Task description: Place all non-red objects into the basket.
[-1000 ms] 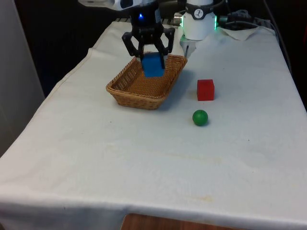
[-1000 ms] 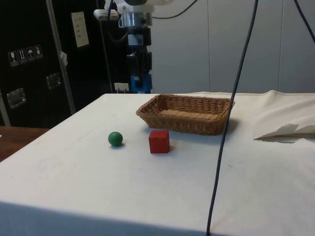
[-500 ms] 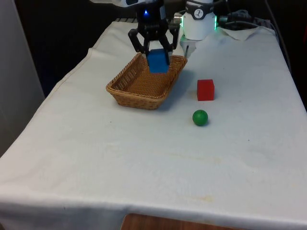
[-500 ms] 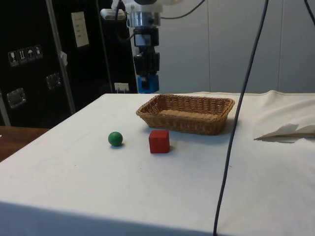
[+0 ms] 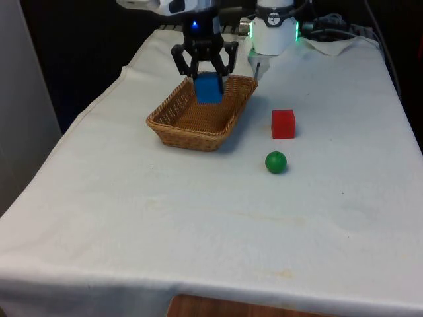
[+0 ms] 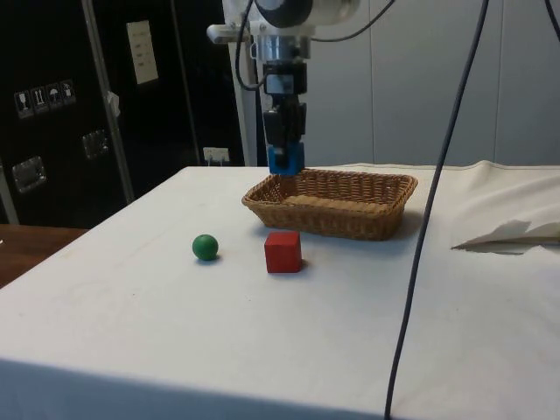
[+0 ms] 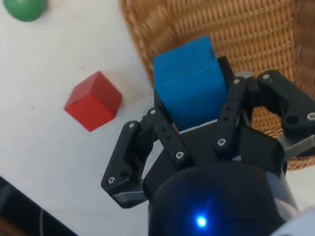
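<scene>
hand grips smooth blue cube above woven basket.

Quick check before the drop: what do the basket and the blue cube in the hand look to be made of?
The basket looks like woven wicker or rattan, tan and matte; its interlaced strands show plainly on the walls and floor. The blue cube seems to be painted wood or hard plastic, which one I cannot tell: flat faces, crisp edges, even matte colour. The hand holds it over the basket's rim.
</scene>
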